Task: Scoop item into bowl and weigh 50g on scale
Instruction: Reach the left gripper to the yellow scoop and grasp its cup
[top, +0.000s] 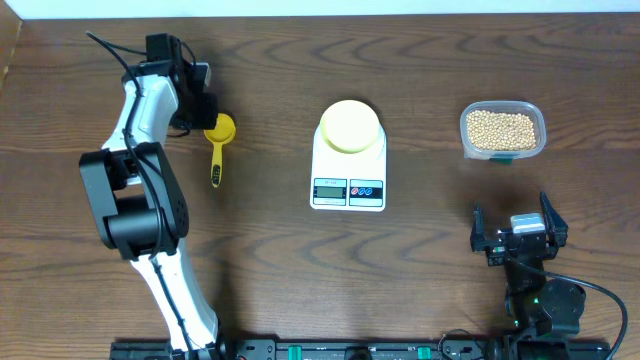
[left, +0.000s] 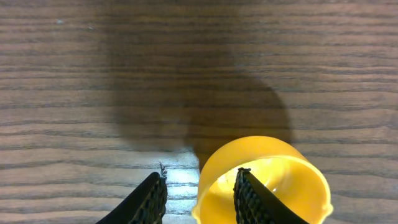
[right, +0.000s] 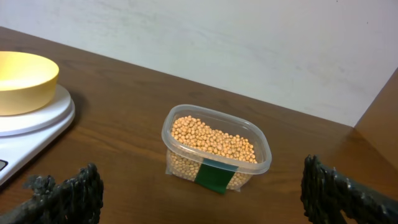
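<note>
The tan beans (top: 502, 129) fill a clear tub (top: 466, 143) at the back right, also seen as beans (right: 211, 138) in the right wrist view. The pale-yellow bowl (top: 349, 125) sits empty on the white scale (top: 348, 172). A bright yellow scoop (top: 217, 140) lies at the left. My left gripper (top: 204, 112) is down over its cup (left: 273, 180); one finger (left: 249, 196) is inside the cup and the other stands outside, with gaps either side of the wall. My right gripper (top: 514, 216) hovers open in front of the tub with nothing between its fingers.
In the right wrist view, the bowl (right: 22, 78) and the scale (right: 37, 118) show at the left edge. A pale wall rises behind the table's far edge. The left arm's base stands at the front left.
</note>
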